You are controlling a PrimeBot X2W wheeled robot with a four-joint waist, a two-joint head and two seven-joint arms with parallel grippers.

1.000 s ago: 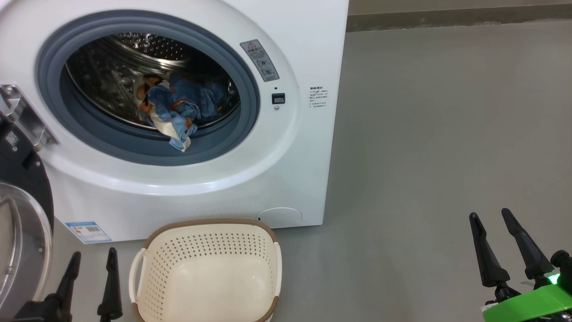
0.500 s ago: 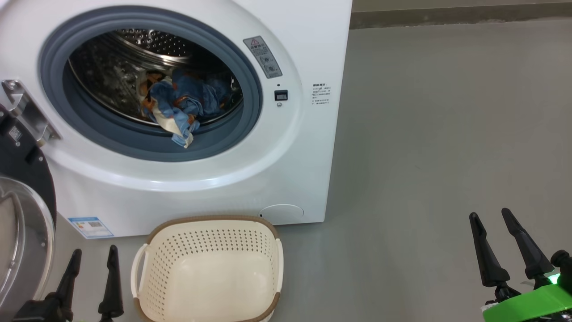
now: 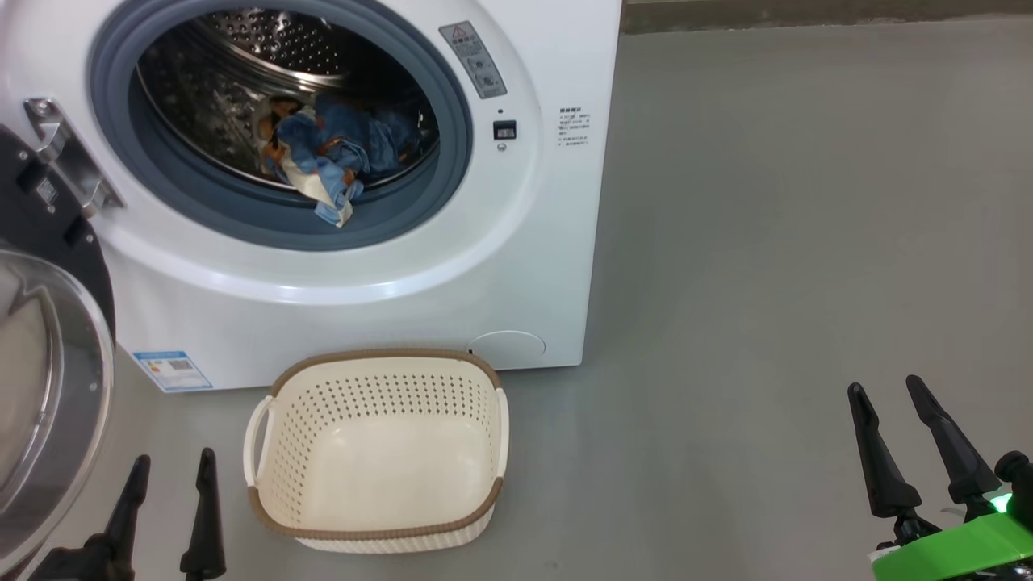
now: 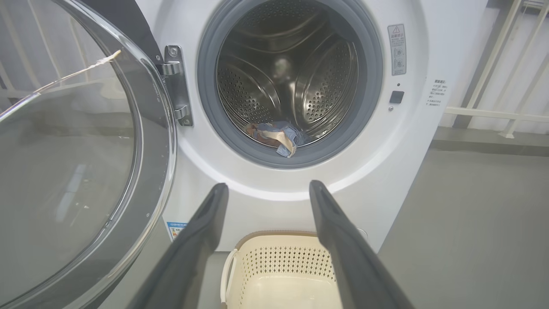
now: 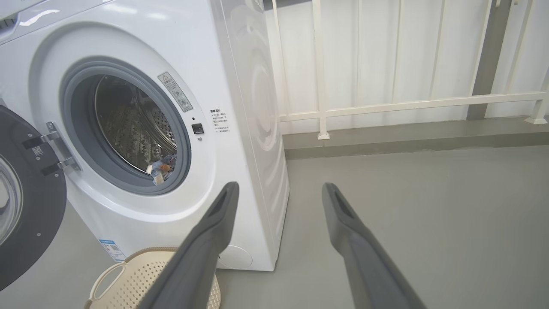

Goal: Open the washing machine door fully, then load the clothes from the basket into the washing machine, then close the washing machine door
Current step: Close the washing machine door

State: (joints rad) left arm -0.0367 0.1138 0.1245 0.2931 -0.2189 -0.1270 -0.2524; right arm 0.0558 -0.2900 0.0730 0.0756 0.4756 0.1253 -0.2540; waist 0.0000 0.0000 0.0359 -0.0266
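We faced the washing machine [image 3: 524,266], its washing machine door [image 3: 32,210] swung open at our left. The basket [image 3: 379,355] sat bare on the floor [image 3: 767,242] just before it. The clothes [image 3: 331,161] lay in the drum [image 3: 266,32], one flap over the gasket [image 3: 403,222]. Left gripper [image 3: 173,458] and right gripper [image 3: 884,386] hovered low, jaws wide, gripping nothing.

A smooth grey floor [image 3: 807,202] takes up the right half of the head view, evenly lit. Along the top edge of the frame runs a darker kerb [image 3: 807,14]. In the right wrist view that kerb crosses mid-frame, carrying a white railing [image 5: 407,104] with thin upright bars; a pale wall [image 5: 373,51] stands behind, and a grey post [image 5: 484,56] rises at upper right
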